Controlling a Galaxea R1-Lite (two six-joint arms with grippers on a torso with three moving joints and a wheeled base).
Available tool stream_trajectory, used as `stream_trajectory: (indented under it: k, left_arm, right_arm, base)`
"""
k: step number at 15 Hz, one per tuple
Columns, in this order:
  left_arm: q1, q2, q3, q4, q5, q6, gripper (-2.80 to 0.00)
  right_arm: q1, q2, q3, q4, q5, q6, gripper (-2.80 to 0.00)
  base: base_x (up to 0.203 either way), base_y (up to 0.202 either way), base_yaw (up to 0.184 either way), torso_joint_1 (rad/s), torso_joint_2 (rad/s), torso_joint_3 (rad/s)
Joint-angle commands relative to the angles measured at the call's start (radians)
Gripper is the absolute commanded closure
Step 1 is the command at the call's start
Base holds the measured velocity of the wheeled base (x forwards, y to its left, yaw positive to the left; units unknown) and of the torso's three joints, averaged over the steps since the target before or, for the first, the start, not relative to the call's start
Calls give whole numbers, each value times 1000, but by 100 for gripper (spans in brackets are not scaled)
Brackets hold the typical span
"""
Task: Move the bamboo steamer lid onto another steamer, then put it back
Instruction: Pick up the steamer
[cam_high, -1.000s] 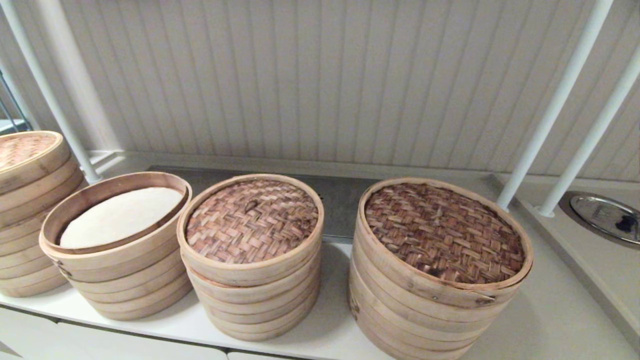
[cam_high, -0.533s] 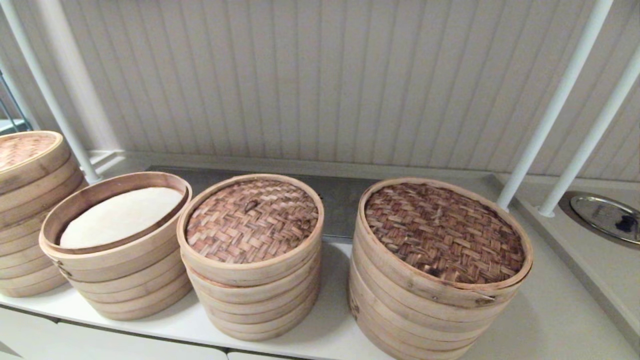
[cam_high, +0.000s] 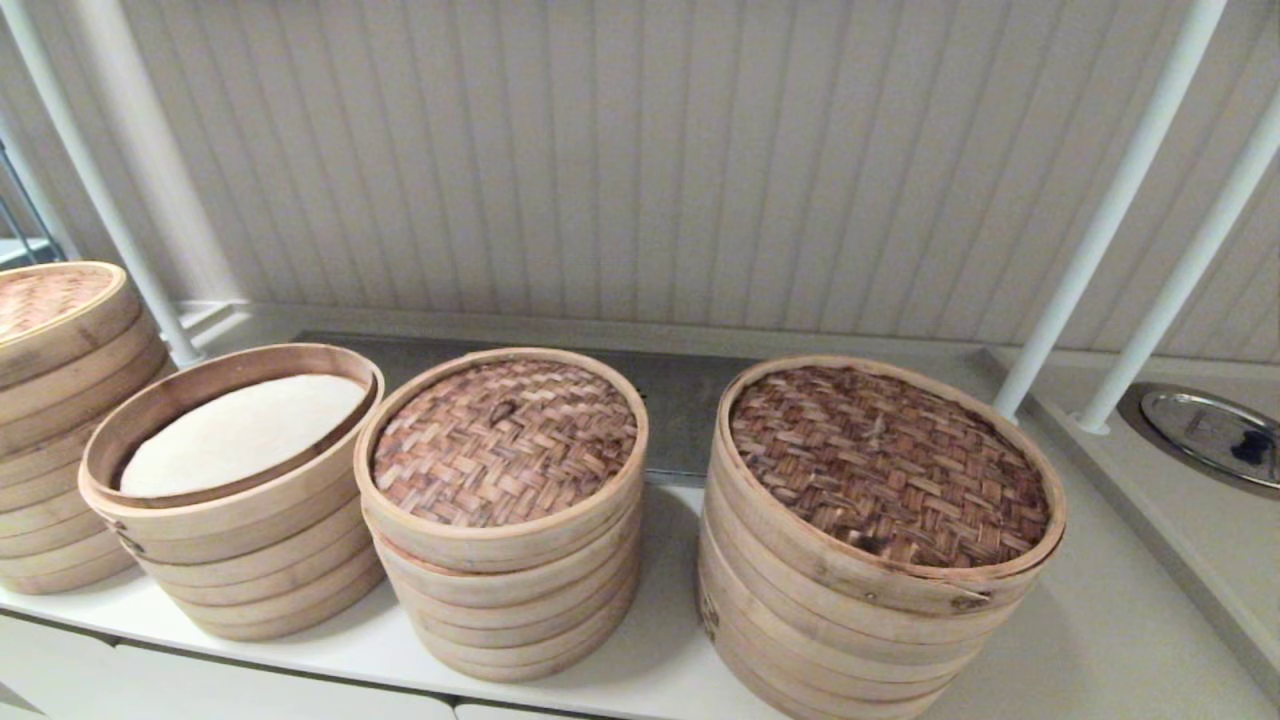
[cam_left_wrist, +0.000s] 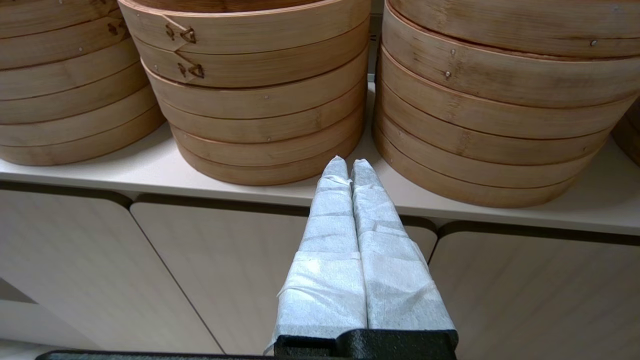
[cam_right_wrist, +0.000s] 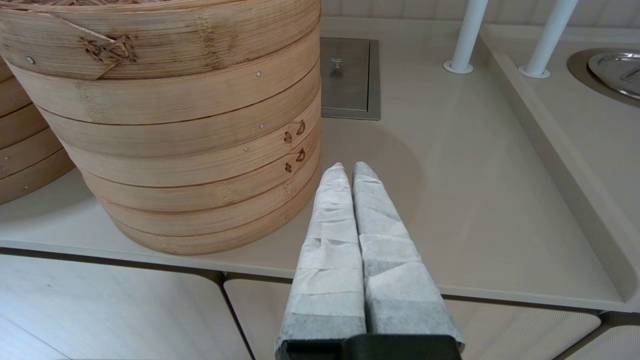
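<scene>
The bamboo steamer lid (cam_high: 505, 440), herringbone-woven with a pale rim and a small dark loop near its centre, lies flat on the smallest steamer (cam_high: 500, 610) in the middle of the counter. Under it only that steamer's pale banded sides (cam_left_wrist: 500, 110) show. Neither gripper appears in the head view. My left gripper (cam_left_wrist: 345, 165) is shut and empty, low in front of the counter edge, pointing at the gap left of that steamer. My right gripper (cam_right_wrist: 348, 167) is shut and empty by the base of the wide steamer (cam_right_wrist: 175, 125).
An open steamer (cam_high: 230, 560) with white cloth inside stands left of the lid, and a taller stack (cam_high: 50, 400) fills the far left. The wide dark-weave steamer (cam_high: 885, 465) stands right. White posts (cam_high: 1100, 220) and a recessed metal cover (cam_high: 1210, 430) sit at the right.
</scene>
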Motion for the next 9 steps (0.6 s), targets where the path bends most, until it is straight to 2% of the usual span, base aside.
stream_trajectory:
  k: [1, 5, 9]
  left_arm:
    - [0, 1, 5, -8, 0, -8, 0]
    - [1, 1, 10, -30, 4, -23, 0]
    - [1, 1, 10, -30, 2, -13, 0]
  right_arm:
    - [0, 0, 0, -1, 0, 0, 0]
    - [0, 0, -1, 0, 0, 0, 0]
    - [0, 0, 0, 0, 0, 0, 0]
  base:
    - [0, 0, 0, 0, 0, 0]
    - [0, 0, 0, 0, 0, 0]
    - [0, 0, 0, 0, 0, 0]
